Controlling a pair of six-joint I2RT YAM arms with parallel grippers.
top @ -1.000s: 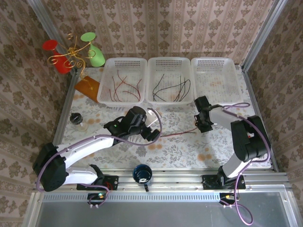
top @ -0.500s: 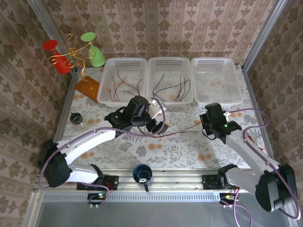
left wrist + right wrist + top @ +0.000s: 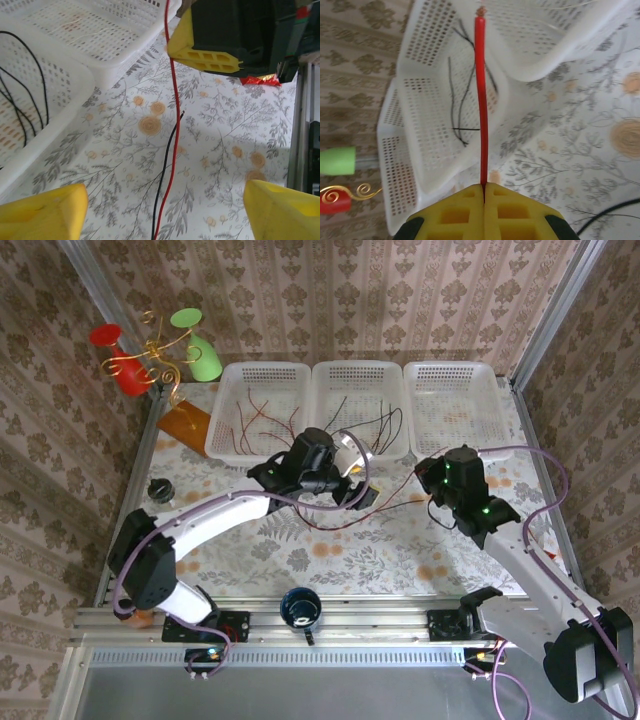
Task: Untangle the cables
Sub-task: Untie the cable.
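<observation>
right gripper (image 3: 484, 192) pressed together, pinching red wire (image 3: 480, 100). left gripper (image 3: 162, 209) spread over black wire (image 3: 167, 155), mid table (image 3: 225, 125).

Three white baskets (image 3: 358, 366), far side. Gold wire stand (image 3: 160, 358), red cup (image 3: 108, 336), green cup (image 3: 186, 317), far left. Small dark jar (image 3: 160, 490), left. Blue mug (image 3: 301, 608), near edge.

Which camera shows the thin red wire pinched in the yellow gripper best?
The right wrist view: the thin red wire runs large and central, straight out of the shut right gripper. The left wrist view shows a longer stretch beside a thin black wire; the top view, a faint line.
</observation>
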